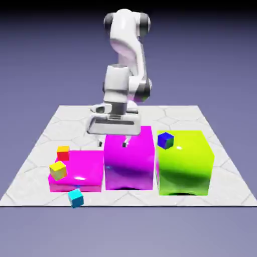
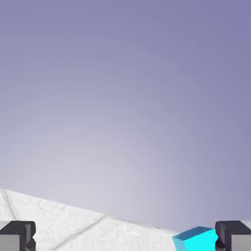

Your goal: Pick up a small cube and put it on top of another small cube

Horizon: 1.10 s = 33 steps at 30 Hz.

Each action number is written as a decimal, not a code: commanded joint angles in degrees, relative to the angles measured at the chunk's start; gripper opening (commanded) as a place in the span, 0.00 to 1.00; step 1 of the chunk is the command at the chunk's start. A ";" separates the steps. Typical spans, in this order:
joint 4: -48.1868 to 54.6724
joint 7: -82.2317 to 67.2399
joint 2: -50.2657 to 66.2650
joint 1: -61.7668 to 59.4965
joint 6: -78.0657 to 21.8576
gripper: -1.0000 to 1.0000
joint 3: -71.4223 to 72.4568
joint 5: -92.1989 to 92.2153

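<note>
Gripper (image 1: 113, 143): 2 fingers spread, nothing held. Cyan cube (image 1: 76, 198) is seen at the table's near edge, toward the camera and the exterior view's left from the gripper. In the hand view it is cut off, partly hidden by 1 fingertip (image 2: 225, 236); its underside contact cannot be made out.

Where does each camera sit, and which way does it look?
Exterior view: across the table and above, facing the robot; the whole white arm and its tool show.
Hand view: on the hand, looking along the open tool, past the table's edge to the backdrop; two fingertips show.
Both share: the cyan cube, table and tool.
</note>
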 commanded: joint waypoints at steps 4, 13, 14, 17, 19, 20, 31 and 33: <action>7.11 -3.98 8.31 -0.89 -6.69 0.50 -0.88 -2.05; 23.09 -12.93 27.00 -3.43 -21.75 0.50 -2.86 -6.67; 24.86 -13.93 29.07 -3.72 -23.42 0.50 -3.08 -7.18; 30.19 -16.91 35.30 -4.56 -28.44 0.50 -3.74 -8.72; 30.88 -17.30 36.11 -4.67 -29.09 0.50 -3.83 -8.92; 30.17 -16.96 37.85 -5.07 -26.60 0.50 -4.01 -9.23; 28.70 -16.34 30.08 -0.39 -33.40 0.00 -1.05 -8.45; 27.20 -15.67 25.92 2.55 -36.37 0.00 0.86 -8.13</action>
